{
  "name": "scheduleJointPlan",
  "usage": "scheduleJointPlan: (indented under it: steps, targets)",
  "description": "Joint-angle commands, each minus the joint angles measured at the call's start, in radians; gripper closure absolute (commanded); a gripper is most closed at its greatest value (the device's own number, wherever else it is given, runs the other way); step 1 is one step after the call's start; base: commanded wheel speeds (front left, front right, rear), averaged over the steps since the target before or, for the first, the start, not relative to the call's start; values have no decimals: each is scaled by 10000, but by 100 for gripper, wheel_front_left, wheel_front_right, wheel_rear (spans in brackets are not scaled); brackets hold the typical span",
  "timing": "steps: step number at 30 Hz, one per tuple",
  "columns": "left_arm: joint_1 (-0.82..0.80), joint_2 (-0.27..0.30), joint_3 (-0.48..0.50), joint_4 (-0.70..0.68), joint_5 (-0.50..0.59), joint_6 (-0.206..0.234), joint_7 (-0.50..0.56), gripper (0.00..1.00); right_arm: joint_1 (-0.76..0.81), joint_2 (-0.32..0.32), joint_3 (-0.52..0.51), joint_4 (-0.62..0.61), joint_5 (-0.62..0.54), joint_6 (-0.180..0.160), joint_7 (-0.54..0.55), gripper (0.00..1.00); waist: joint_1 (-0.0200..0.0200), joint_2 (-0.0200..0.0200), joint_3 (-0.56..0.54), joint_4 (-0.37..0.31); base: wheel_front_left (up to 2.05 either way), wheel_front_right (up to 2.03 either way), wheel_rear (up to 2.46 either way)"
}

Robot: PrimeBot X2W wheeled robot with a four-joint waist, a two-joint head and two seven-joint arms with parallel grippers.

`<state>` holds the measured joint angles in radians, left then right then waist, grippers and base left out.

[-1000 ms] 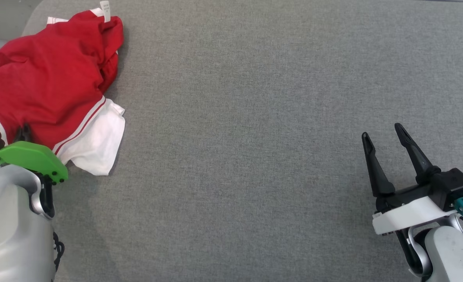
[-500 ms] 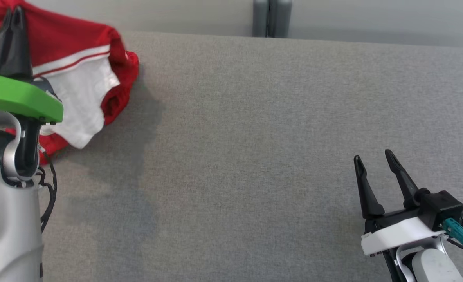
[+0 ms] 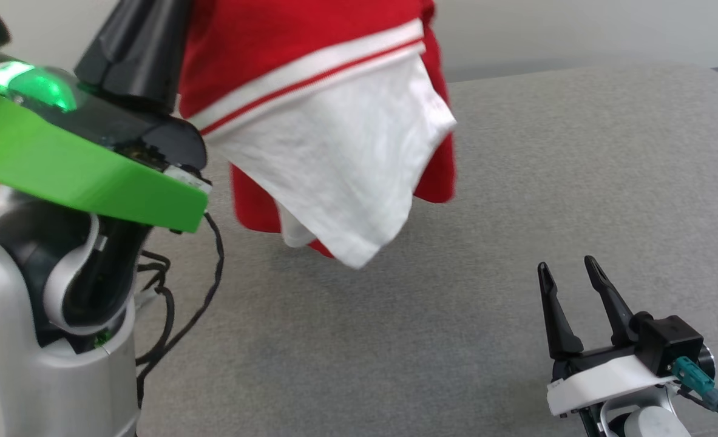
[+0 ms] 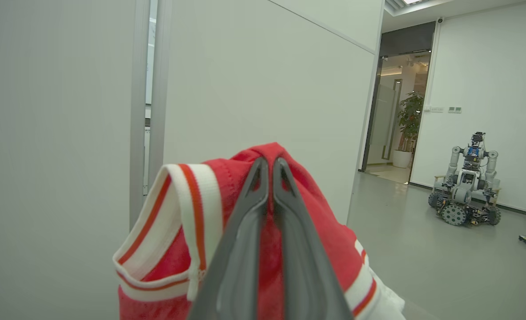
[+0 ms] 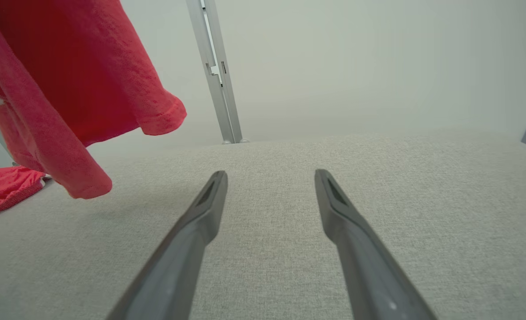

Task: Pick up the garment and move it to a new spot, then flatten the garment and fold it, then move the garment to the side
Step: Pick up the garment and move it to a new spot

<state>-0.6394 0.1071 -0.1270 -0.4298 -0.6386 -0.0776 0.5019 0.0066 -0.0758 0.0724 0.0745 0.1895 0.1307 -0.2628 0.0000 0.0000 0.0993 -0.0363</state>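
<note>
The garment (image 3: 334, 152) is red with white striped trim and a white panel. It hangs in the air above the left half of the grey padded table (image 3: 547, 182). My left gripper (image 4: 270, 161) is shut on a bunched red fold at its top, and the cloth drapes down around both fingers. In the head view the left gripper (image 3: 143, 42) is raised high on its green-covered wrist. The right wrist view shows the garment (image 5: 89, 89) dangling at the upper left, with its ends clear of the table (image 5: 378, 200). My right gripper (image 3: 568, 270) stands open and empty low over the table's right side.
A pale wall with a metal post (image 5: 218, 89) stands behind the table. Black cables (image 3: 176, 303) loop beside my left arm. Beyond the wall's end, the left wrist view takes in a room with another robot (image 4: 465, 182) and a potted plant (image 4: 408, 116).
My left gripper has lifted the garment off the table, up and rightward, so it now hangs. The head camera has tilted up. The right gripper has stayed open.
</note>
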Motion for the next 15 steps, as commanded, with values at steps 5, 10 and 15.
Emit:
scheduleJointPlan:
  steps: [5,10,15]
  targets:
    - [970,-249,-663,1272,-412,314,349,100,-99,34,-14,-2,55,1,-31,0,0,0,-4,-1955,0,0,0]
    - [1680,-367,-1338,4616,248,339,-694,100,-385,129,152,77,168,1,-31,0,0,0,502,-2807,0,0,0]
    - [1821,-458,-1942,8236,1147,219,-2953,100,-507,204,373,167,213,1,-31,0,0,0,828,-3333,0,0,0]
